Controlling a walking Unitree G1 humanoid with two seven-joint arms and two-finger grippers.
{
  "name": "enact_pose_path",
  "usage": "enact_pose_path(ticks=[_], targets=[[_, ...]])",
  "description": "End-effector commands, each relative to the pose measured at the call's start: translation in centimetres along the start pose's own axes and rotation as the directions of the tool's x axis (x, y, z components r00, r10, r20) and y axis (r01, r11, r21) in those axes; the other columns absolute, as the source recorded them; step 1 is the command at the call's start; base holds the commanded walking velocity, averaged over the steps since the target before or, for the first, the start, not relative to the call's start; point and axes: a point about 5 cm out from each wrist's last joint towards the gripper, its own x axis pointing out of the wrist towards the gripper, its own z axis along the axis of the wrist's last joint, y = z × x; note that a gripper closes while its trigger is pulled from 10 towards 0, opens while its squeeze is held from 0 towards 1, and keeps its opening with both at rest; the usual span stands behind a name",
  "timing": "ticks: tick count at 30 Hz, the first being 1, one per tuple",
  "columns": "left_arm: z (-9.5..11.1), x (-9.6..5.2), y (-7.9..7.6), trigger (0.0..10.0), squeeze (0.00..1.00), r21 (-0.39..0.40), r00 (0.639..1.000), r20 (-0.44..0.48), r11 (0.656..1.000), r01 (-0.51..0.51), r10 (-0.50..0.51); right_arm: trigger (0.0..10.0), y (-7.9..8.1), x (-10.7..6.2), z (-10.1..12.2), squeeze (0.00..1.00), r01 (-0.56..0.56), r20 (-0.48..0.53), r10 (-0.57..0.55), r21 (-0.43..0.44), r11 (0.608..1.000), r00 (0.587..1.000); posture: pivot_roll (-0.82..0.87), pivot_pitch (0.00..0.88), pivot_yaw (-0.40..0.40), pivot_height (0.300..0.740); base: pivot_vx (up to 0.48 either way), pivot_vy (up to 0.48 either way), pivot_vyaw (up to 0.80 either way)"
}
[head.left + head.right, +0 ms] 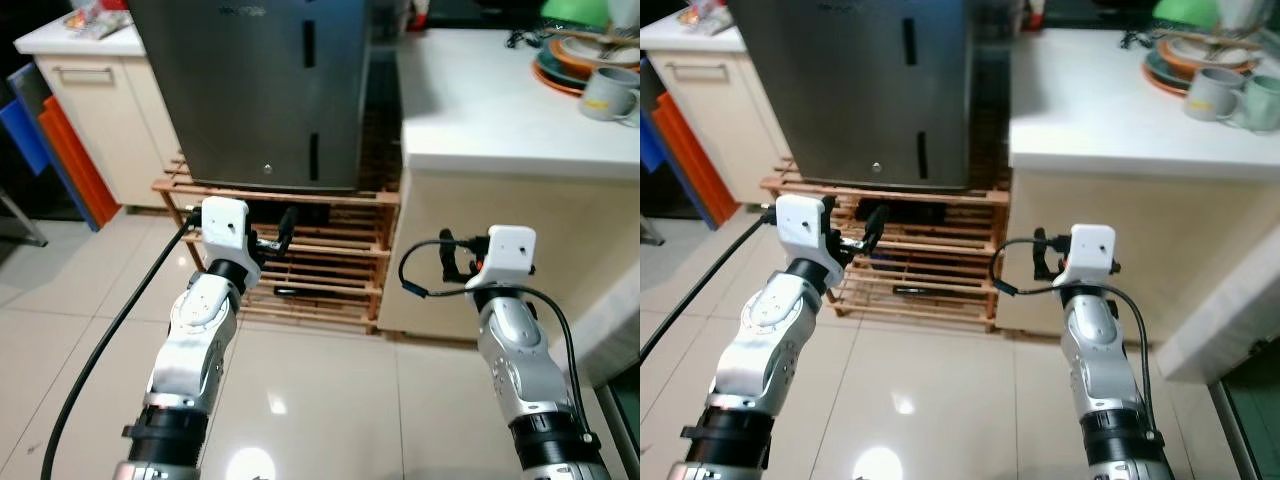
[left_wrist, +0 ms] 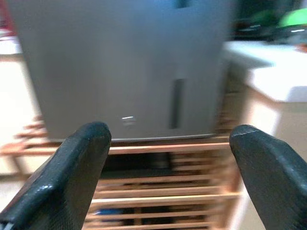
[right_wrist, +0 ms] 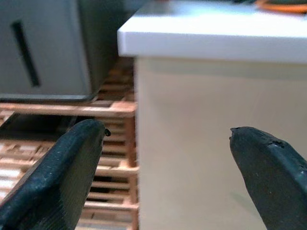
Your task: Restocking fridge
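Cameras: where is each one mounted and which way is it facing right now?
Left eye view: on the head, looking forward and down at the grey fridge on its wooden rack; both silver arms show.
Right eye view: the same scene from slightly to the side, with the white counter.
Left wrist view: along the open left gripper, facing the fridge and the rack.
Right wrist view: along the open right gripper, facing the counter's corner and the rack.
Shared: all four show the fridge and the rack.
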Motion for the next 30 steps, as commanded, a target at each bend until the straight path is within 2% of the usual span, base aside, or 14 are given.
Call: enact_pose_path(ticks=[1, 7, 11, 15, 30], targets=[[0.1, 0.2, 1.0, 10.0, 0.00, 0.014, 0.999, -0.011, 0.999, -0.042, 0.042, 10.0, 0.4, 0.0, -0.1, 0.00, -0.013, 0.011, 0.013, 0.000, 1.000, 1.000, -0.07, 0.000, 0.024, 0.740, 0.364, 0.311, 0.00], [-0.6, 0.2, 0.8, 10.0, 0.00, 0.033, 0.998, -0.031, 0.998, -0.055, 0.056, 10.0, 0.2, 0.3, 0.5, 0.00, -0.047, 0.035, 0.049, -0.041, 0.998, 0.998, -0.09, 0.000, 0.008, 0.740, 0.354, 0.309, 0.00], [-0.8, 0.5, 0.1, 10.0, 0.00, 0.038, 0.998, -0.039, 0.999, -0.039, 0.040, 10.0, -0.3, 0.3, 0.7, 0.00, -0.040, 0.039, 0.042, -0.046, 0.998, 0.998, -0.12, 0.000, 0.008, 0.740, 0.000, 0.000, 0.00], [-0.6, 1.0, -1.0, 10.0, 0.00, -0.043, 1.000, -0.019, 0.999, 0.014, -0.015, 10.0, -0.4, 0.0, 0.8, 0.00, -0.022, 0.055, 0.024, -0.036, 0.999, 0.998, -0.15, 0.000, 0.022, 0.740, 0.000, 0.108, 0.00], [-0.7, 0.9, 0.3, 10.0, 0.00, -0.003, 0.999, -0.043, 1.000, -0.006, 0.006, 10.0, -0.1, -0.8, -0.1, 0.00, -0.016, 0.044, 0.016, -0.004, 1.000, 0.999, -0.13, 0.000, 0.042, 0.740, 0.000, 0.439, 0.00]])
